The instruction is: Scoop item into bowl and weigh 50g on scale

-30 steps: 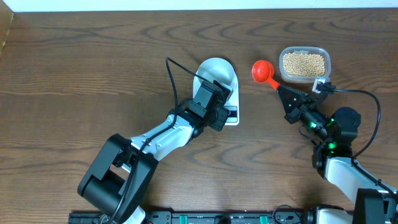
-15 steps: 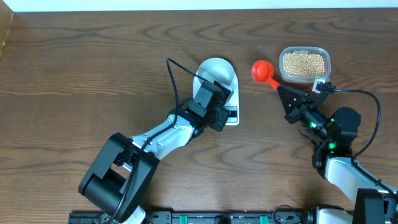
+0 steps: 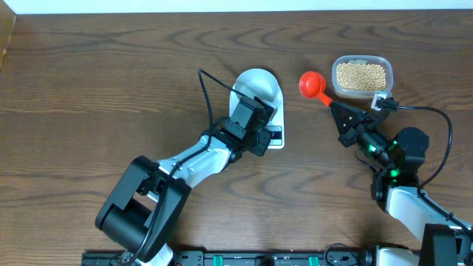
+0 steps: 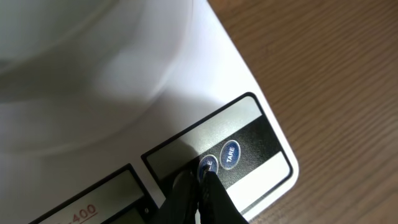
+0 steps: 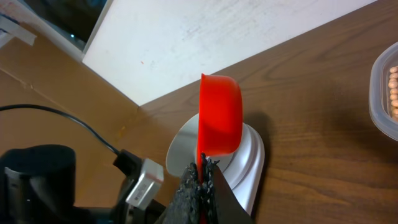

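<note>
The white bowl [image 3: 255,85] sits on the white scale [image 3: 276,118] at table centre. My left gripper [image 4: 202,180] is shut, its fingertips pressing a round blue button [image 4: 208,165] beside the TARE button [image 4: 230,154] at the scale's front; it also shows in the overhead view [image 3: 260,137]. My right gripper [image 5: 202,177] is shut on the handle of a red scoop [image 5: 219,121], held between the scale and the tub; the scoop shows overhead too [image 3: 311,84]. Tan beans [image 3: 361,75] fill a clear plastic tub [image 3: 361,60] at the back right.
The tub's edge [image 5: 382,93] shows at the right of the right wrist view. A black cable [image 3: 207,92] arcs left of the bowl. A pale wall [image 5: 205,37] stands past the table's far edge.
</note>
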Controlling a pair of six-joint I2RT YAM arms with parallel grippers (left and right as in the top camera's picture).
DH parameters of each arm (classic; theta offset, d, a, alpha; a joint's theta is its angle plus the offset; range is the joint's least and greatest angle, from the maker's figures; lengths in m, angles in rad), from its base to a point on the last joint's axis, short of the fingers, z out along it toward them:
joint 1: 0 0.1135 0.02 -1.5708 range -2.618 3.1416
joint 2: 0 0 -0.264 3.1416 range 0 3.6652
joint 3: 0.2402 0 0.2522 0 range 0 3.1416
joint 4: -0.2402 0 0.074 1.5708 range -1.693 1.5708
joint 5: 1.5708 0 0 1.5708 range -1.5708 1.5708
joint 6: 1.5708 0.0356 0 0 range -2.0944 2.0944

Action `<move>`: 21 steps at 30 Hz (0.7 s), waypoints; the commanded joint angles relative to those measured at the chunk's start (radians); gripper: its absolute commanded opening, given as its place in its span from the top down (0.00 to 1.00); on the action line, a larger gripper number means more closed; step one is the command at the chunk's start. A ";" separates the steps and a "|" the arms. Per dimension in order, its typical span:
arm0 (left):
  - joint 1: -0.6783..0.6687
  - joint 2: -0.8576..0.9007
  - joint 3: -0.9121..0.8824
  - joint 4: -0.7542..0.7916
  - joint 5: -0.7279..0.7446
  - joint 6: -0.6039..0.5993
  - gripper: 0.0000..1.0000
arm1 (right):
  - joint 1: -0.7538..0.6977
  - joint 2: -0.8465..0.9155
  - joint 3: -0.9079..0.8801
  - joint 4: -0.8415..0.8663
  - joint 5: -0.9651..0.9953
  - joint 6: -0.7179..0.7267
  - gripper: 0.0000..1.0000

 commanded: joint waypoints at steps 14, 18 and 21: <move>0.022 -0.047 0.022 -0.045 0.012 0.009 0.93 | -0.004 0.003 0.014 0.003 0.017 -0.001 0.99; 0.022 -0.149 0.022 -0.090 0.012 0.009 0.93 | -0.004 0.003 0.014 0.004 0.057 0.000 0.99; 0.022 -0.163 0.022 -0.102 0.012 0.009 0.93 | -0.004 0.003 0.014 0.003 0.069 -0.001 0.99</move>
